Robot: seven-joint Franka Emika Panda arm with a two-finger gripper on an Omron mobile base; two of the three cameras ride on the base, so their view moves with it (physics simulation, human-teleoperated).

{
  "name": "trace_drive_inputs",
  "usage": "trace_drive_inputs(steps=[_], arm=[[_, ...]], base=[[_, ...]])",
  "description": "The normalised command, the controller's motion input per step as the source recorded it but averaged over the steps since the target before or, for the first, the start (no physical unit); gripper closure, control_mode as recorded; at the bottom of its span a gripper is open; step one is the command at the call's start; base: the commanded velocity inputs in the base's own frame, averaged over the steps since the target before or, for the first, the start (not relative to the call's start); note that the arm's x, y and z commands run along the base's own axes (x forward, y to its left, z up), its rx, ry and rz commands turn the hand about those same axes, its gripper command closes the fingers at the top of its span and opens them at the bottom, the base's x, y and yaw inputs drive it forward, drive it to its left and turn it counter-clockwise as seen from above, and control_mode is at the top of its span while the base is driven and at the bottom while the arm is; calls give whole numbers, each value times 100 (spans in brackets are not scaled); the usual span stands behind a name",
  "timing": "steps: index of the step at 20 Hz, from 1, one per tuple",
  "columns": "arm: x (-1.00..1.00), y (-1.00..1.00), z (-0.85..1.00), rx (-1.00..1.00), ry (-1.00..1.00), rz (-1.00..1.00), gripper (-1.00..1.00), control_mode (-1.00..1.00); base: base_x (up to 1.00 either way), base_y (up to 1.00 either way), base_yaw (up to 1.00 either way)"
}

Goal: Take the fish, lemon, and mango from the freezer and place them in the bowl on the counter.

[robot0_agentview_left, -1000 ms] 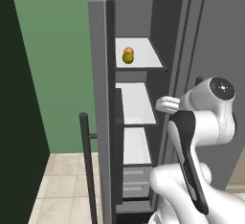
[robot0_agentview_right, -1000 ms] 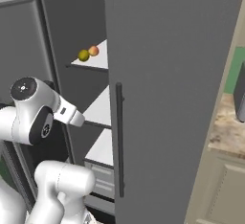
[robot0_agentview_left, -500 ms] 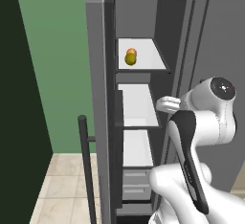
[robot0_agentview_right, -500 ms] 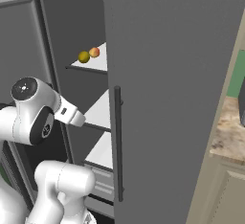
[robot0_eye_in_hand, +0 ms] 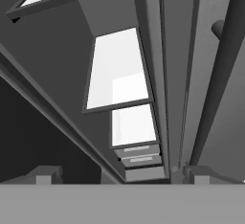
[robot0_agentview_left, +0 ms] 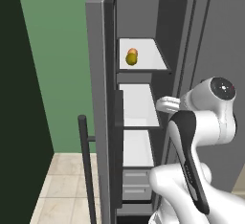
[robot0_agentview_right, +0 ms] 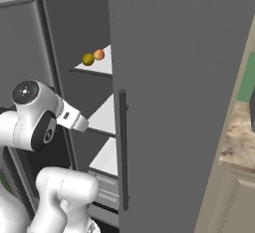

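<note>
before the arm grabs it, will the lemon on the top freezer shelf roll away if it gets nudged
Probably yes: the lemon looks round and sits loose on a flat white shelf. The mango close behind it might stop it rolling that way. It looks small enough to fit the open gripper.

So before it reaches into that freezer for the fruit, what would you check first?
1. Freezer door open: ok.
2. Lemon in sight on the top shelf: ok.
3. Mango right behind the lemon: ok.
4. Fish located: cannot tell, none seen on the shelves.
5. Gripper open and empty: ok.
6. Gripper level with the fruit: not ok, it sits lower, by the middle shelf.
</note>
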Motion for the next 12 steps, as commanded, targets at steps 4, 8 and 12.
trace_drive_inputs(steps=[4, 8, 12], arm=[[0, 0, 0, 0, 0, 0, -100, 100], [0, 0, 0, 0, 0, 0, -100, 100], [0, 0, 0, 0, 0, 0, -100, 100]], base=[[100, 97, 0], [76, 54, -2], [49, -13, 0]])
